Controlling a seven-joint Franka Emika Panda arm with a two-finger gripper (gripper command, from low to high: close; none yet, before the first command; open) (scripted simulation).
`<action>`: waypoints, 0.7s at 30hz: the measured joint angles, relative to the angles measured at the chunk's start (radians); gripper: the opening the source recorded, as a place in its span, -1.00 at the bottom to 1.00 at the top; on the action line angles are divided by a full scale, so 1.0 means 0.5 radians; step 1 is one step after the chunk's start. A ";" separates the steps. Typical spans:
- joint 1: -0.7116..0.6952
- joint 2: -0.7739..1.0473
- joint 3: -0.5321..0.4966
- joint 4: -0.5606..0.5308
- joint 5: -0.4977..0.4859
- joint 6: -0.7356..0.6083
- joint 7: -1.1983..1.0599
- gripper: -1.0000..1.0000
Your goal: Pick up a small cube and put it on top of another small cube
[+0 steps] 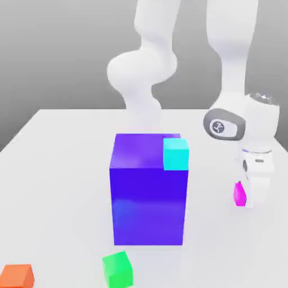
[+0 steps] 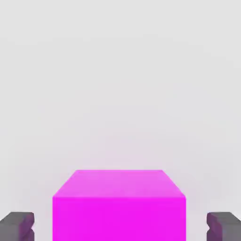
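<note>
A: What's cut off or hidden?

B: Nearest, the small orange cube [image 1: 17, 275] is clipped by the frame edge. Just beyond it the small bright green cube [image 1: 118, 269] sits in full view. Farther back, the tool [image 1: 250, 194] covers part of the small magenta-pink cube [image 1: 239, 194].

A: And the tool?

B: Its grey fingers [image 2: 19, 226] straddle the magenta cube, spread with a gap on each side and touching nothing.

A: The cube's lie?

B: It sits flat on the white tabletop [image 1: 56, 169], square to the fingers, at the exterior view's right of the big blue-purple block [image 1: 147, 197]. It has no long axis.

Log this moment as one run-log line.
phase: grasp | gripper: around magenta cube, fingers beside it | green cube: on table, bare top | stack: not yet done
</note>
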 joint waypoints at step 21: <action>-0.078 -1.121 -0.057 0.064 0.395 -0.938 -1.272 -1.00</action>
